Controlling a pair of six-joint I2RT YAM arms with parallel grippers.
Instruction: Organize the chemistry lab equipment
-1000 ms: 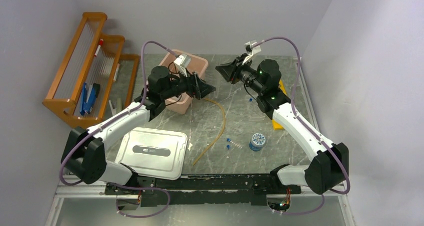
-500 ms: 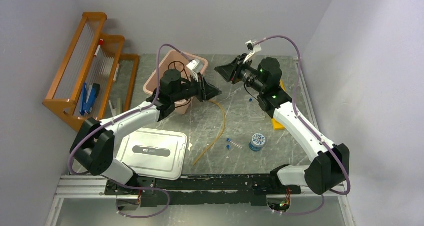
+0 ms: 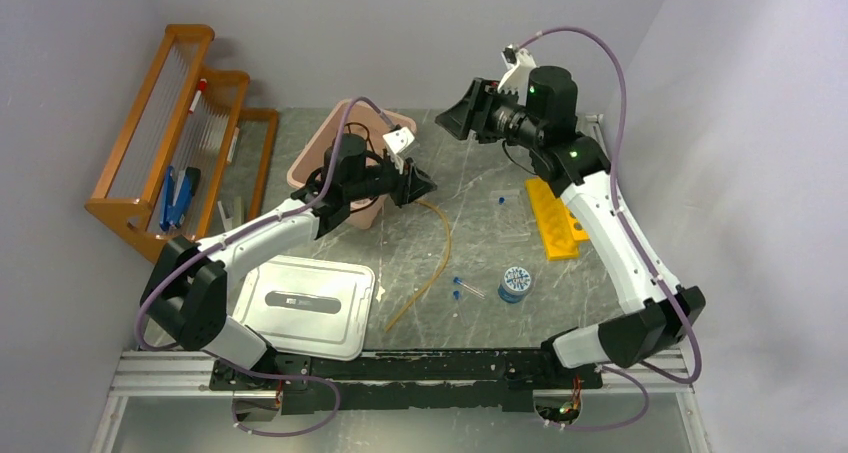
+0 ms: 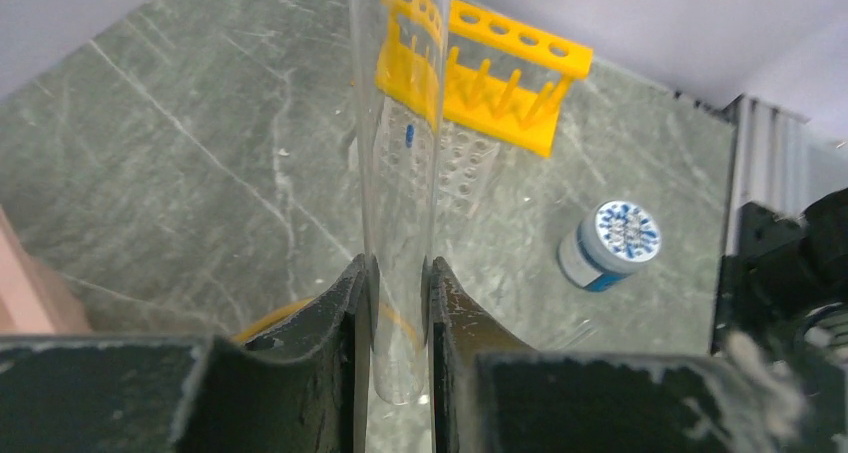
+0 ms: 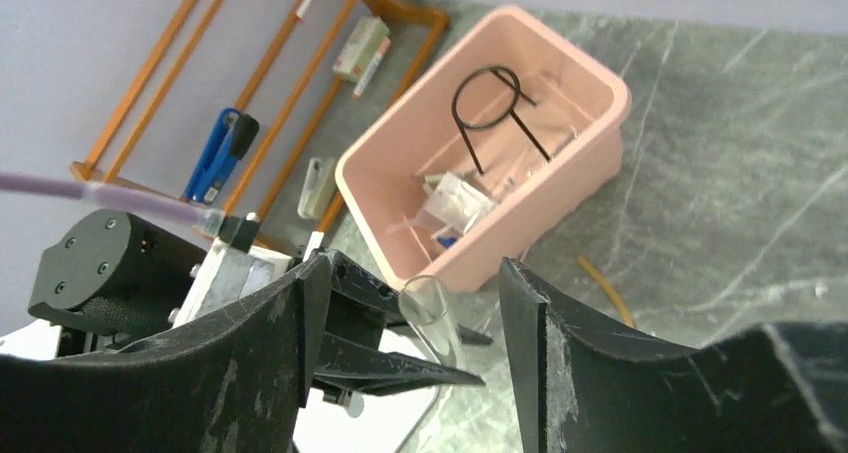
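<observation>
Gripping a clear glass test tube [image 4: 400,123], your left gripper [image 3: 425,185] has both black fingers pressed on the tube's lower part. The rounded bottom shows just below them in the left wrist view. In the top view this gripper sits just at 3 o'clock of the pink plastic tub [image 5: 560,183], over the far end of the long tan rubber tube [image 3: 437,256], which curves down toward 6 o'clock on the table.

Your right gripper [image 3: 452,123] is raised at 12 o'clock, its jaws spread wide with nothing between them. Through its fingers you look down on the tub and on the open mouth of the held test tube. A black wire tripod ring [image 5: 490,70] lies in the tub with some clear and white pieces too jumbled to name.

At 3 o'clock the yellow plastic tube rack [image 3: 555,218] lies on the table, with the right arm's white link just beside it. From the left wrist it shows past the held glass, with a clear perforated plate lying in front of it. A round blue-and-white capped jar [image 3: 515,283] stands at 5 o'clock. The tiny blue-capped vials [image 3: 457,287] lie between it and the rubber tube. The white rectangular lid [image 3: 305,303] rests at 7 o'clock, and the orange wooden rack [image 3: 125,216] stands at 10 o'clock.
</observation>
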